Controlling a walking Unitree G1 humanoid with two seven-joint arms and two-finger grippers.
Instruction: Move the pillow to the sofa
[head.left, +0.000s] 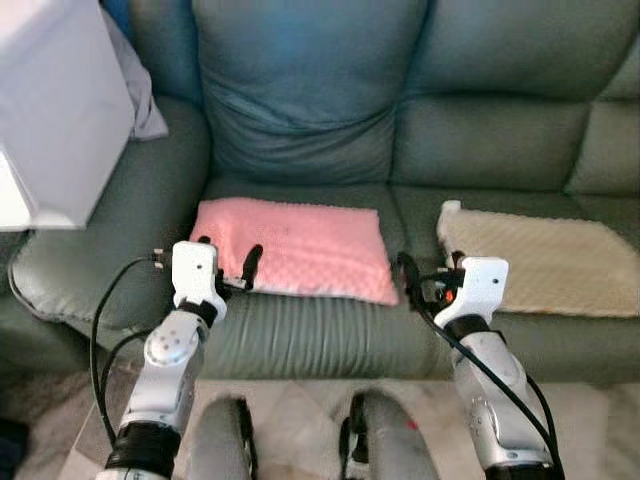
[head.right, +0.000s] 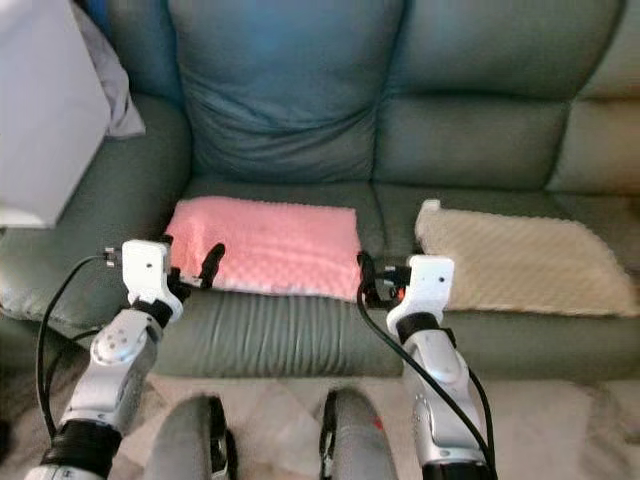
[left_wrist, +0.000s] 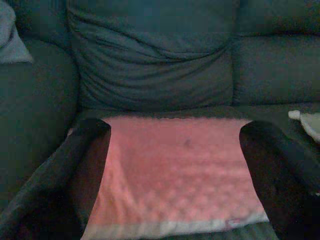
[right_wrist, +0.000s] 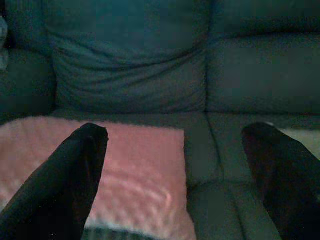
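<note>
Left eye view shows the pink pillow (head.left: 295, 249) lying flat on the sofa (head.left: 300, 110) seat, on the left seat cushion, with its front edge close to the front edge of the seat. Its back edge sits near the foot of the big back cushion (head.left: 305, 85).

The left gripper (head.left: 229, 259) is at the front left corner of the pillow. Its two black fingers (head.left: 251, 266) are spread wide apart and hold nothing. In the left wrist view the pillow (left_wrist: 175, 170) shows between the two spread fingers (left_wrist: 87, 165).

The right gripper (head.left: 418, 283) is at the front edge of the seat, just beside the front right corner of the pillow. In the right wrist view its fingers (right_wrist: 75, 175) are spread wide too, with nothing in them. One finger is over the pillow (right_wrist: 135, 175) and the other is over the dark seat to the side.

A beige pillow (head.left: 540, 258) lies flat on the next seat cushion, to the right of the pink one, with a gap of green seat between them.

A white box (head.left: 55, 110) is up at the left, by the left arm of the sofa. A grey cloth (head.left: 140, 95) lies behind it on the sofa arm.

Below, the floor (head.left: 300, 420) is pale tile
</note>
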